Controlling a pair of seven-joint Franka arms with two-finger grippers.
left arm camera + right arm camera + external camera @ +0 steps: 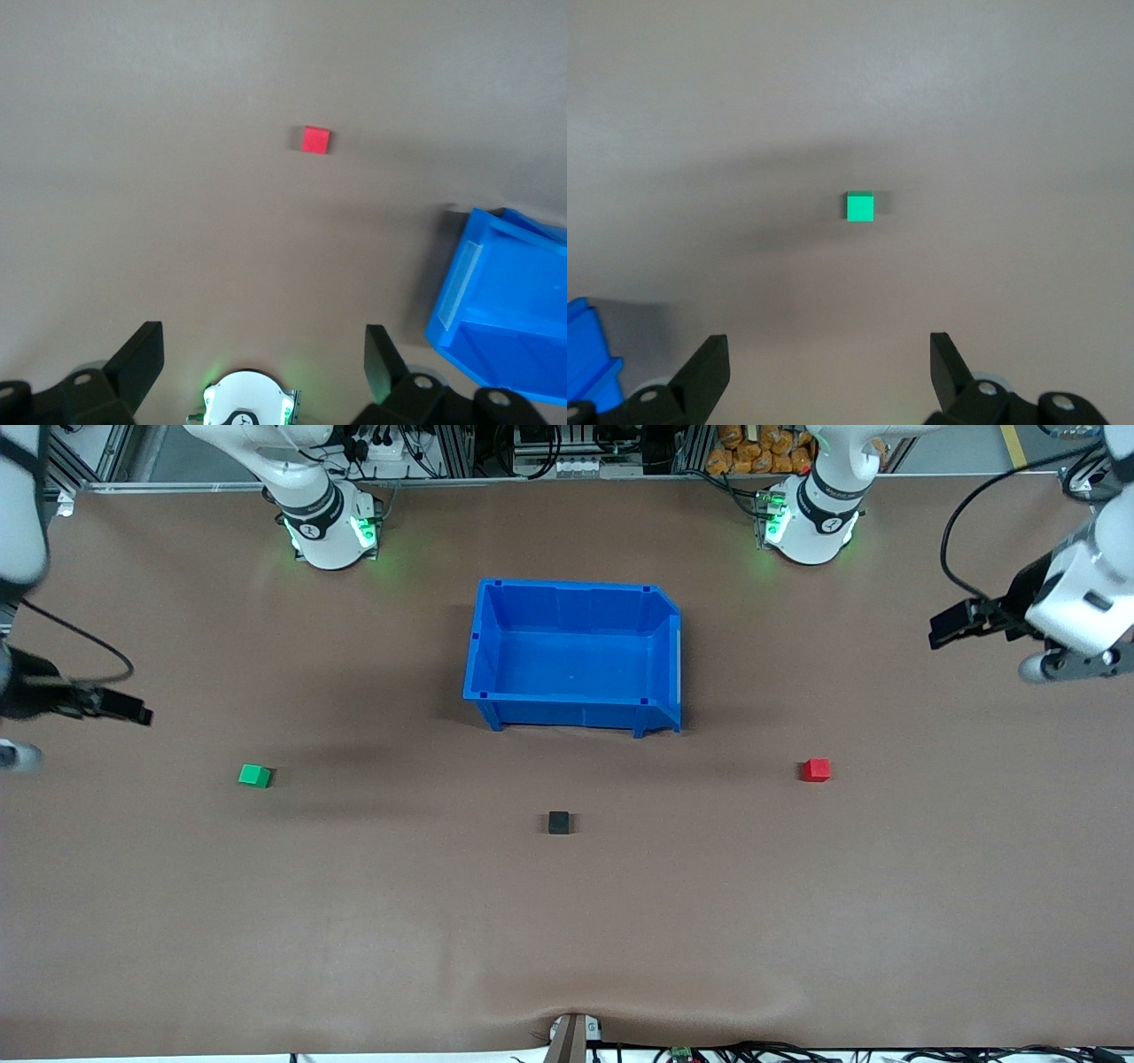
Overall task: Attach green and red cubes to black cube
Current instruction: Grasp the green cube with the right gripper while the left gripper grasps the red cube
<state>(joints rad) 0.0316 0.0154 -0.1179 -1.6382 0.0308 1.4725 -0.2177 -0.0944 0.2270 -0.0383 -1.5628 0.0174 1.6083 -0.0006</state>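
With both grippers wide open and empty over the tabletop (567, 939) ends, the right gripper (824, 372) faces the green cube (254, 776), the left gripper (261, 359) the red cube (816, 770), the black cube (559, 822) lying between them.

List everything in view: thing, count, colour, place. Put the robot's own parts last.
green cube: one, bright green, on the table toward the right arm's end, apart from the other cubes.
black cube: one, matte black, mid-table, nearer the front camera than the bin.
red cube: one, bright red, toward the left arm's end.
blue bin: one, blue, nothing in it, mid-table, farther from the front camera than all three cubes.
table: one, brown surface.
left end effector: black fingers open, holding nothing, over the table at the left arm's end.
right end effector: black fingers open, holding nothing, over the table at the right arm's end.
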